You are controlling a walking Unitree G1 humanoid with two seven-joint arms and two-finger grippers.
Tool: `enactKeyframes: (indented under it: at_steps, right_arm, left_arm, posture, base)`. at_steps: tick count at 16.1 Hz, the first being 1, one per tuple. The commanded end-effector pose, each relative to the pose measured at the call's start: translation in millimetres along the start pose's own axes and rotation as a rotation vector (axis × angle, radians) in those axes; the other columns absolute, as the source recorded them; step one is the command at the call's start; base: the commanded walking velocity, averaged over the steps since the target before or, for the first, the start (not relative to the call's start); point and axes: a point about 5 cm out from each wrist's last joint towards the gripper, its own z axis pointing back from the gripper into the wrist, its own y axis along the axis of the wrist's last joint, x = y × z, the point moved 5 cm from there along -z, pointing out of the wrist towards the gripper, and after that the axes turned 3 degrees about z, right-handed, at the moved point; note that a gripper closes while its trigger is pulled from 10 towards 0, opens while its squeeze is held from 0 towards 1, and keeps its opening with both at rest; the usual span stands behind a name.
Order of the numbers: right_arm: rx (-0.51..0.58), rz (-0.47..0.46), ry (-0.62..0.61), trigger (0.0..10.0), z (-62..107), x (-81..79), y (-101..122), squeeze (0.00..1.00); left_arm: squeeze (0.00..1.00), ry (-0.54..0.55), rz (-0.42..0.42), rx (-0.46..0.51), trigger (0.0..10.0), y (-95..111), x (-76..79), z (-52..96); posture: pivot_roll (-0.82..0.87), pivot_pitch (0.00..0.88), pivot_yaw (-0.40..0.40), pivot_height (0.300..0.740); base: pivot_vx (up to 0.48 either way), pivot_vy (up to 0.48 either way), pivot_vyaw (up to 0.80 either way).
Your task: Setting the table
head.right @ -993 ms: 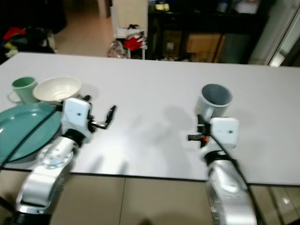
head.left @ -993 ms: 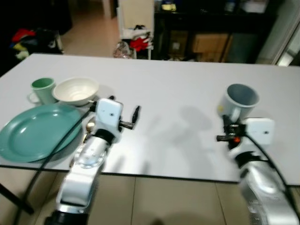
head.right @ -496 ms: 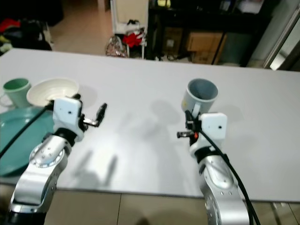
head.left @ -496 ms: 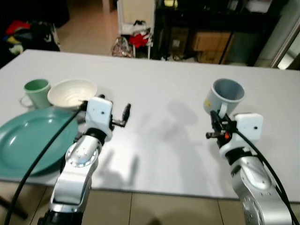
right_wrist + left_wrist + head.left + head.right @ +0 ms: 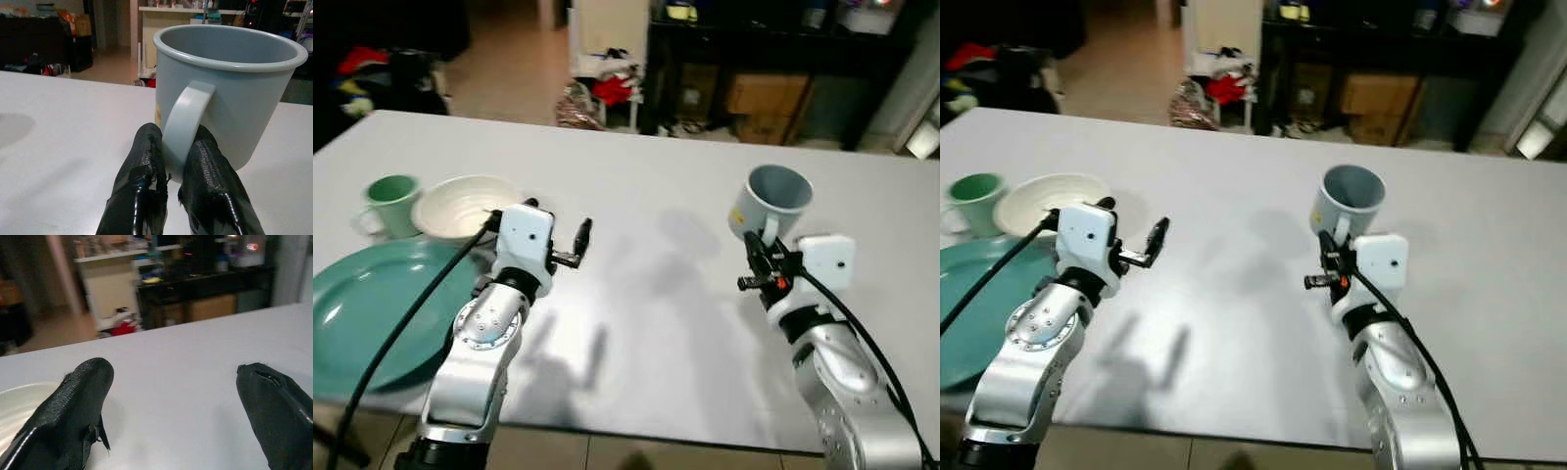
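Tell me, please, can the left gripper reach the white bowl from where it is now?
Probably yes. The left gripper is open, holds nothing, and hovers just right of the white bowl. Nothing stands between them; the green plate and green cup lie beyond it.

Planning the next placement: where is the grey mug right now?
The grey mug is on the robot's right over the white table, its handle pinched by the right gripper, far across from the green plate.
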Motion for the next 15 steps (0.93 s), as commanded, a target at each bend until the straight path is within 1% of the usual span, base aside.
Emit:
enactKeyframes:
  at_steps: [1,2,3,4,5,6,9,11,12,14,15]
  right_arm:
    - [-0.046,-0.007,0.044,10.0,-6.2,-2.6,-10.3,0.00]
    - [-0.053,-0.023,0.104,10.0,-21.3,-11.6,-13.5,0.00]
    - [-0.065,-0.035,0.128,10.0,-30.6,-15.6,-16.8,0.00]
    - [-0.092,-0.020,0.169,10.0,-46.7,-20.9,-27.0,0.00]
    - [-0.103,-0.011,0.202,10.0,-54.8,-25.0,-33.2,0.00]
    - [-0.105,0.001,0.232,10.0,-60.0,-28.8,-36.2,0.00]
    - [-0.092,-0.009,0.289,10.0,-72.3,-37.9,-41.3,0.00]
    - [-0.081,0.044,0.321,10.0,-85.6,-44.2,-48.3,0.00]
    - [-0.072,0.020,0.337,10.0,-93.3,-46.8,-50.3,0.00]
    - [-0.075,0.007,0.349,10.0,-102.1,-49.5,-52.0,0.00]
    - [-0.093,0.004,0.311,10.0,-112.5,-46.1,-54.1,0.00]
  left_arm:
    - [0.00,-0.062,-0.008,-0.015,10.0,-1.6,11.7,-2.3]
    - [0.00,-0.094,-0.017,-0.025,10.0,-3.6,14.8,-1.7]
    - [0.00,-0.112,-0.022,-0.026,10.0,-3.7,16.2,-1.8]
    - [0.00,-0.140,-0.023,-0.027,10.0,-2.7,18.8,-2.1]
    - [0.00,-0.159,-0.025,-0.031,10.0,-2.7,20.4,-1.6]
    - [0.00,-0.178,-0.026,-0.035,10.0,-2.9,21.6,-0.8]
    - [0.00,-0.232,-0.034,-0.059,10.0,-6.4,25.7,3.7]
    - [0.00,-0.269,-0.039,-0.077,10.0,-8.9,29.6,8.5]
    - [0.00,-0.282,-0.044,-0.086,10.0,-10.0,30.9,11.3]
    - [0.00,-0.286,-0.053,-0.097,10.0,-10.2,28.6,14.8]
    - [0.00,-0.292,-0.068,-0.117,10.0,-10.7,24.7,22.2]
  posture:
    - [0.01,0.000,-0.012,0.740]
    - [0.01,0.000,-0.008,0.740]
    - [0.01,0.000,-0.005,0.740]
    - [0.03,0.000,-0.007,0.740]
    - [0.03,0.000,-0.008,0.740]
    - [0.04,0.000,-0.009,0.740]
    - [0.05,0.000,-0.008,0.740]
    - [0.06,0.000,0.001,0.740]
    - [0.07,0.000,0.003,0.740]
    - [0.09,0.000,0.005,0.740]
    - [0.12,0.000,0.012,0.740]
  base:
    - [0.000,0.000,0.00]
    - [0.000,0.000,0.00]
    - [0.000,0.000,0.00]
    - [0.000,0.000,0.00]
    - [0.000,0.000,0.00]
    - [0.000,0.000,0.00]
    - [0.000,0.000,0.00]
    - [0.000,0.000,0.00]
    - [0.000,0.000,0.00]
    - [0.000,0.000,0.00]
    - [0.000,0.000,0.00]
